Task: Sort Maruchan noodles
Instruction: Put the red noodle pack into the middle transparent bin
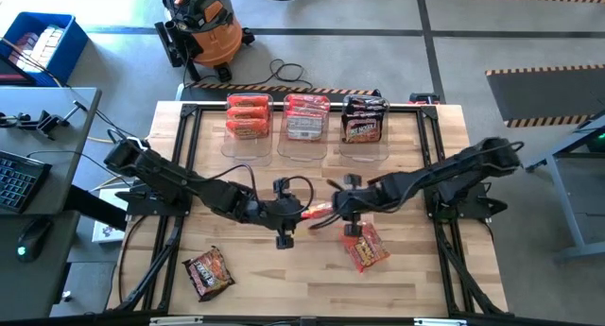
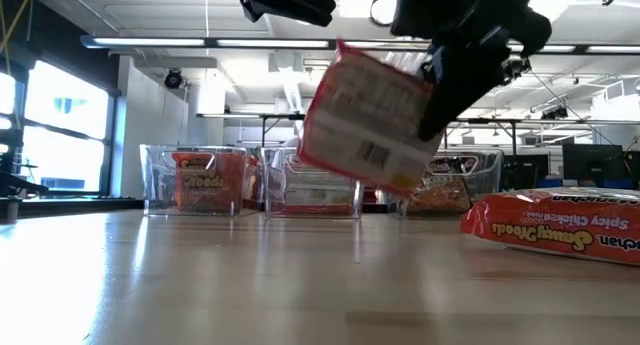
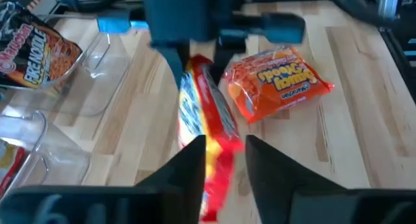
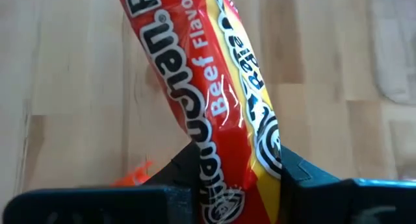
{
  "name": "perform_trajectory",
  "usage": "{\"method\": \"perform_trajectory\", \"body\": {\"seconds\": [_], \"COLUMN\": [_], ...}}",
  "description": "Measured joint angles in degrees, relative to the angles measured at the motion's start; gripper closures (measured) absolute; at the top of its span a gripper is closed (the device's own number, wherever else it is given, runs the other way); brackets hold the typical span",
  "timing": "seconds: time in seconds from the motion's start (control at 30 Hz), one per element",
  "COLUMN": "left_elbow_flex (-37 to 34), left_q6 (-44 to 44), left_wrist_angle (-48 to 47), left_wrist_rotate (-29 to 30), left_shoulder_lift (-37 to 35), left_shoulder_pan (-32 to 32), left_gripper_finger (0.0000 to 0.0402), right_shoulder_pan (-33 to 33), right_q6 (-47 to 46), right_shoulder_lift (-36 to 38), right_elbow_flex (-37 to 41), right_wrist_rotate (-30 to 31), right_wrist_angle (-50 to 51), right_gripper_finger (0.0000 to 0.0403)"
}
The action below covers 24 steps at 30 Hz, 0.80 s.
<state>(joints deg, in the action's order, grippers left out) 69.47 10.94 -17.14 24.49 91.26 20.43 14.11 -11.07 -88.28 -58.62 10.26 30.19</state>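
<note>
On the wooden table (image 1: 312,288), a dark packet (image 1: 208,273) lies near the front-left corner, the left gripper (image 3: 224,160) stands spread near the raised red-and-white packet (image 2: 372,120) mid-table, the right gripper (image 4: 235,178) pinches it, and an orange packet (image 1: 366,248) lies below.

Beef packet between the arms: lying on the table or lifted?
Lifted. In the low view the beef packet hangs tilted above the table, shut in the right gripper.

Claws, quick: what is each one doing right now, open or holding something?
Left claw: open near the red-and-white noodle packet.
Right claw: shut on that packet, holding it above the table.
</note>
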Motion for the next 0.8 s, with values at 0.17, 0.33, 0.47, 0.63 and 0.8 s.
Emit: {"method": "perform_trajectory", "body": {"seconds": [0.17, 0.33, 0.47, 0.63, 0.8], "left_elbow_flex": [0.0, 0.1, 0.0, 0.0, 0.1], "left_q6": [0.0, 2.9, 4.9, 6.2, 6.5], "left_wrist_angle": [-0.1, -1.2, -2.2, -2.6, -2.1], "left_wrist_rotate": [-0.2, -2.9, -3.3, -3.6, -2.3], "left_shoulder_lift": [0.0, 0.5, 2.5, 5.4, 5.8], "left_shoulder_pan": [0.0, 0.0, 0.0, -0.5, -1.1], "left_gripper_finger": [0.0256, 0.0218, 0.0195, 0.0172, 0.0161], "right_shoulder_pan": [0.0, -0.1, -0.6, -1.1, -1.1], "right_q6": [1.1, 1.0, 1.0, 1.0, 1.0], "right_shoulder_lift": [-7.0, -10.0, -10.0, -10.0, -10.0], "right_elbow_flex": [-4.9, -7.3, -7.8, -7.8, -7.8], "right_wrist_rotate": [-1.2, -1.3, -1.5, -1.8, -1.7], "right_wrist_angle": [0.7, 0.6, -1.5, -2.8, -4.2], "right_gripper_finger": [0.0316, 0.0316, 0.0316, 0.0316, 0.0316]}}
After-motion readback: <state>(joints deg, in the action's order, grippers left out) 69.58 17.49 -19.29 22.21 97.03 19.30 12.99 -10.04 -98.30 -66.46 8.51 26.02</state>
